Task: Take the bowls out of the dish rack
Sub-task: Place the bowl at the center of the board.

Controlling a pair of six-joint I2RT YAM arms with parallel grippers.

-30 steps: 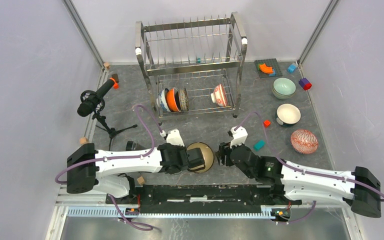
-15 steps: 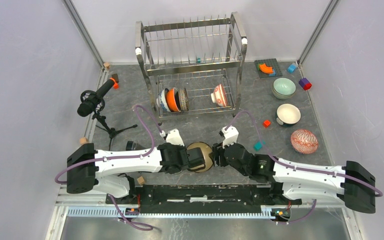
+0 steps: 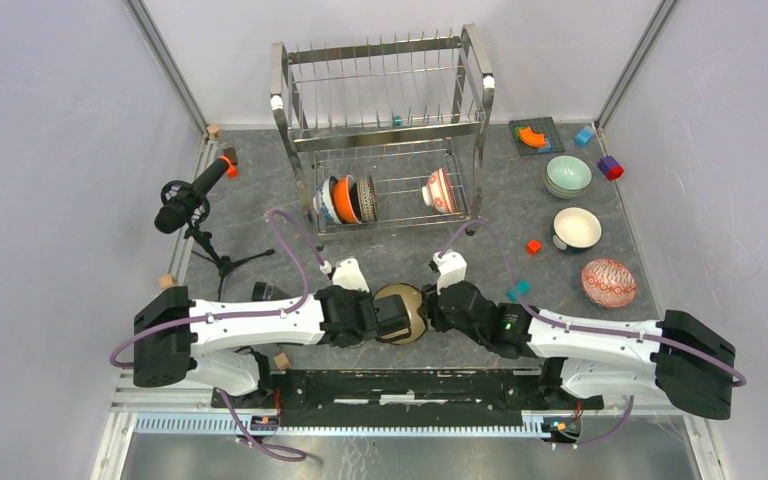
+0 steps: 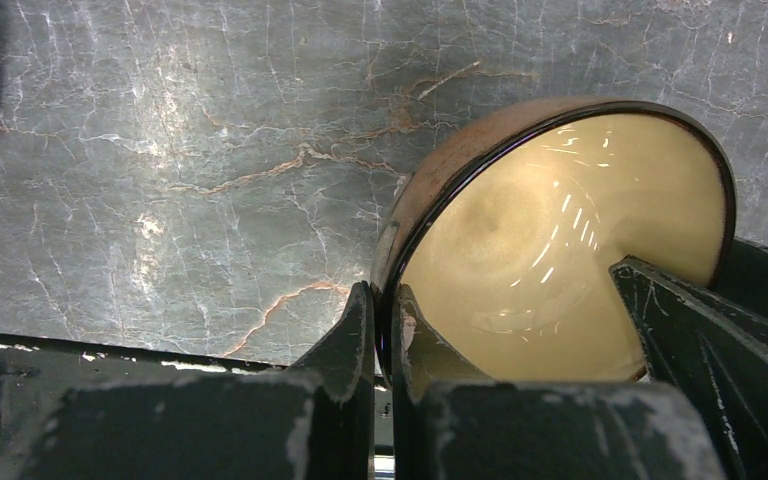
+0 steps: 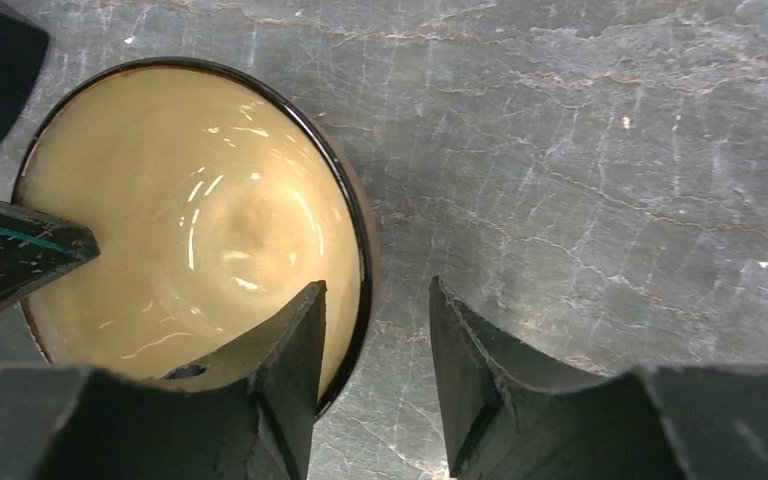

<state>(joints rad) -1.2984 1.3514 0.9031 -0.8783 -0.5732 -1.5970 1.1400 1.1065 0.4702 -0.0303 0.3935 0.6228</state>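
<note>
A brown-gold bowl (image 3: 406, 304) with a cream inside (image 4: 560, 230) is held just above the table at the near middle. My left gripper (image 3: 391, 318) is shut on its rim (image 4: 382, 295). My right gripper (image 3: 430, 307) is open, with one finger inside the bowl (image 5: 190, 230) and the other outside, astride the opposite rim (image 5: 375, 290). The dish rack (image 3: 385, 130) stands at the back. Its lower tier holds a blue-and-white bowl (image 3: 326, 200), an orange bowl (image 3: 346, 198), a dark patterned bowl (image 3: 367, 196) and a red-patterned bowl (image 3: 440, 190).
At the right, a pale green bowl (image 3: 568, 175), a cream white bowl (image 3: 577, 228) and a red-patterned bowl (image 3: 608, 282) sit on the table. Small toy blocks (image 3: 534, 246) lie among them, a teal one (image 3: 518, 290) by my right arm. A microphone on a tripod (image 3: 190, 200) stands at the left.
My right arm has moved left up to the brown-gold bowl, and its open fingers now straddle the rim. My left gripper has kept hold of the bowl in place.
</note>
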